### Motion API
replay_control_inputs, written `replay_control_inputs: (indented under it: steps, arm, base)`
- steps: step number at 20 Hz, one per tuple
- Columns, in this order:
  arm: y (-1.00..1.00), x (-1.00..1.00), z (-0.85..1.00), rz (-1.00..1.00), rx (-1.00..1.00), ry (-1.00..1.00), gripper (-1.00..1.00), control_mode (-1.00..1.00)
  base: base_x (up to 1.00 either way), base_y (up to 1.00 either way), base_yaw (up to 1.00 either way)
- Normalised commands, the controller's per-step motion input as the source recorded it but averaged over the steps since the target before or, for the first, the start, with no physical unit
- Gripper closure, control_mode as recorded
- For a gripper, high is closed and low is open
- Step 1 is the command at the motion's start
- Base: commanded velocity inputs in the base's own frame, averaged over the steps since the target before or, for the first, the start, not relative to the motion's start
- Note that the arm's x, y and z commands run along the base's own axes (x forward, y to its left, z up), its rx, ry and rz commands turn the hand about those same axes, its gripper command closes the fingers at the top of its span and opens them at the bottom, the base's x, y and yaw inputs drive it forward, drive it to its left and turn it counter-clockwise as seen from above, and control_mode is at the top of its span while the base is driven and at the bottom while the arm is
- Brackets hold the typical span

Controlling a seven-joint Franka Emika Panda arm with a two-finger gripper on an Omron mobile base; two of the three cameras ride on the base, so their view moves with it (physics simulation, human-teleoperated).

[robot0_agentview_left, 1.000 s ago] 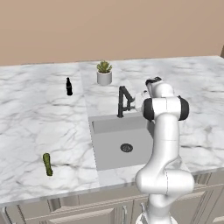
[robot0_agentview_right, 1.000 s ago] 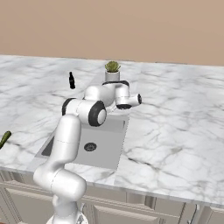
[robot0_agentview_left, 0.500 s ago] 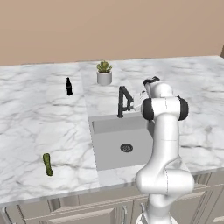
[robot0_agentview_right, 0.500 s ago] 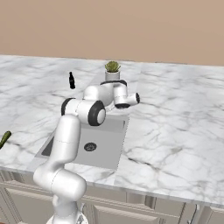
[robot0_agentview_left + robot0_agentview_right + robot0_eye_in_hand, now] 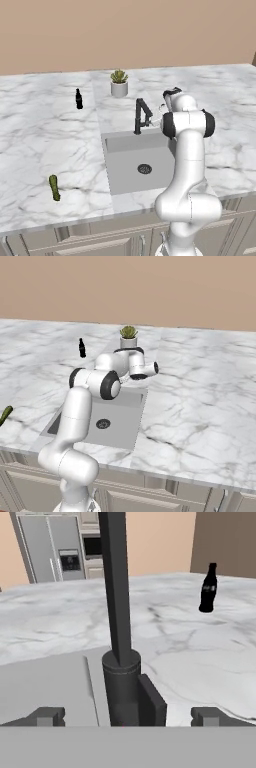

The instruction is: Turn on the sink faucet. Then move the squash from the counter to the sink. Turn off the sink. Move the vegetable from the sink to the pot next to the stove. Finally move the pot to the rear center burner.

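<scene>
The matte black sink faucet (image 5: 141,115) stands at the back rim of the grey sink (image 5: 125,172). My gripper (image 5: 158,118) hangs just right of it, open. In the hand view the faucet (image 5: 120,612) base and its side lever (image 5: 150,699) sit between my spread fingertips (image 5: 47,716), and the gripper (image 5: 127,717) holds nothing. No water shows at the spout. The dark green squash (image 5: 54,187) lies on the white marble counter (image 5: 40,145) left of the sink, near the front edge; it also shows as the squash (image 5: 5,415) in the right base view. Pot and stove are out of view.
A small black bottle (image 5: 78,99) stands on the counter behind and left of the sink, and a potted plant (image 5: 119,83) sits behind the faucet. The round drain (image 5: 144,169) lies mid-basin. Cabinet fronts run below the counter's front edge.
The hand has barely shifted beside the faucet; the jaws have stayed open. The squash and the bottle have not moved.
</scene>
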Motion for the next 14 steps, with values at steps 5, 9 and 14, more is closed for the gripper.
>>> replay_control_inputs:
  steps: [5, 9, 14]
  arm:
    - [0.17, 0.00, 0.00, -0.02, 0.02, 0.00, -1.00, -1.00]
    - [0.12, 0.00, 0.00, -0.02, 0.02, 0.00, 1.00, -1.00]
    - [0.02, 0.01, 0.00, 0.00, 0.00, 0.00, 1.00, -1.00]
  base:
    - [0.00, 0.00, 0.00]
    - [0.00, 0.00, 0.00]
    - [0.00, 0.00, 0.00]
